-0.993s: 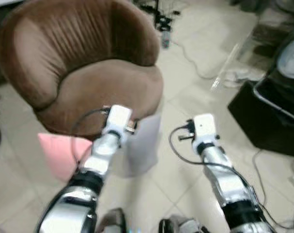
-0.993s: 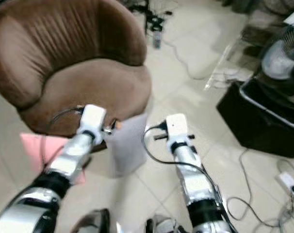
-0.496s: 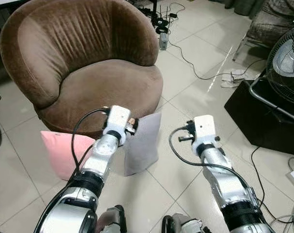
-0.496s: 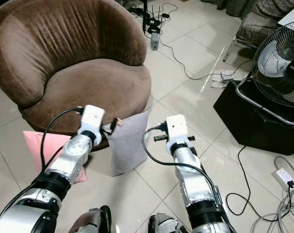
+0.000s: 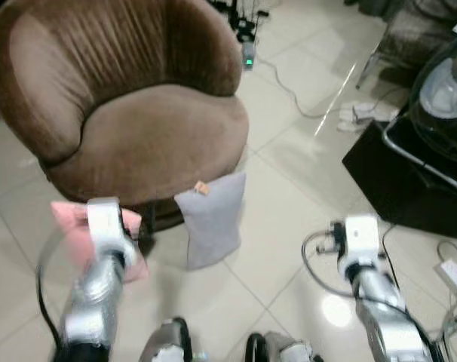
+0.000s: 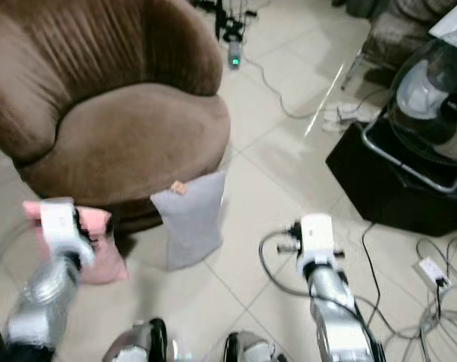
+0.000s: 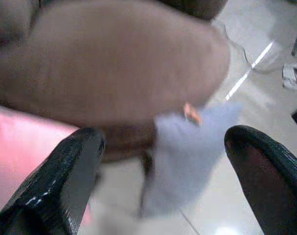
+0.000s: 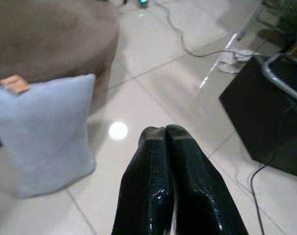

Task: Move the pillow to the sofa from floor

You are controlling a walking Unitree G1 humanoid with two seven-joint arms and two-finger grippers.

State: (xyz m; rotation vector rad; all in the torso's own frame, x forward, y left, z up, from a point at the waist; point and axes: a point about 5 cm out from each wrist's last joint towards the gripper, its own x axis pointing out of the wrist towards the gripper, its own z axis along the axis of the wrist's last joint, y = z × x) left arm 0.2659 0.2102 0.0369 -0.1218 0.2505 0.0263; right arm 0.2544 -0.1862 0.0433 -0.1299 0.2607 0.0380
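A grey pillow [image 5: 210, 218] stands on the tiled floor, leaning against the front of the round brown sofa chair [image 5: 145, 136]; it has a small orange tag at its top corner. A pink pillow [image 5: 69, 219] lies on the floor to its left, partly behind my left arm [image 5: 104, 241]. My left gripper [image 7: 163, 181] is open with its fingers wide apart, and it is short of the grey pillow [image 7: 187, 147] with nothing between them. My right gripper [image 8: 165, 131] is shut and empty, hanging over bare tiles to the right of the grey pillow [image 8: 45, 137].
A black box [image 5: 409, 181] with a fan [image 5: 447, 90] on it stands at the right. Cables [image 5: 304, 105] run across the floor behind and to the right. A small device with a green light [image 5: 249, 54] sits behind the chair.
Both arms have drawn back and dropped lower. The left gripper has left the grey pillow's top corner and is now by the pink pillow. The grey pillow still leans on the chair.
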